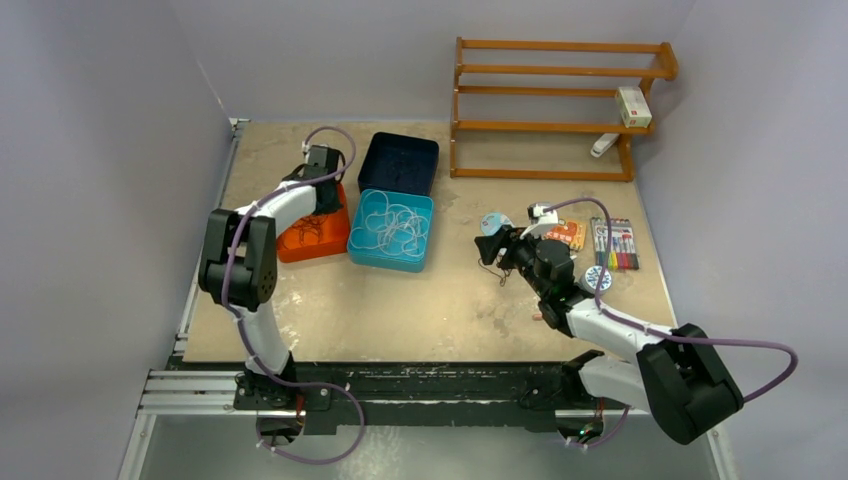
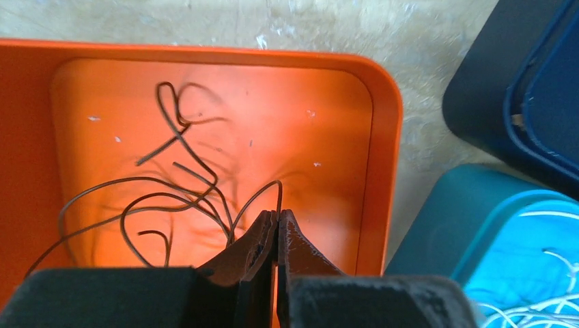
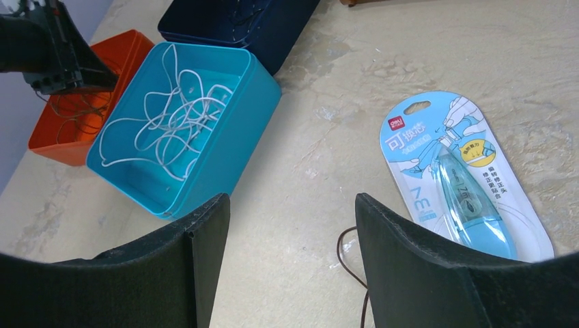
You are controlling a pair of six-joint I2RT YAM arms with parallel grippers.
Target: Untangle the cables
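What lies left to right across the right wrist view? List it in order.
Orange box → teal box holding white cables → brown cable end → correction tape pack.

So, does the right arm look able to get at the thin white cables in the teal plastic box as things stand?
Probably yes: its open tool faces the lidless teal plastic box, the white cables lie exposed, and only bare tabletop lies between.
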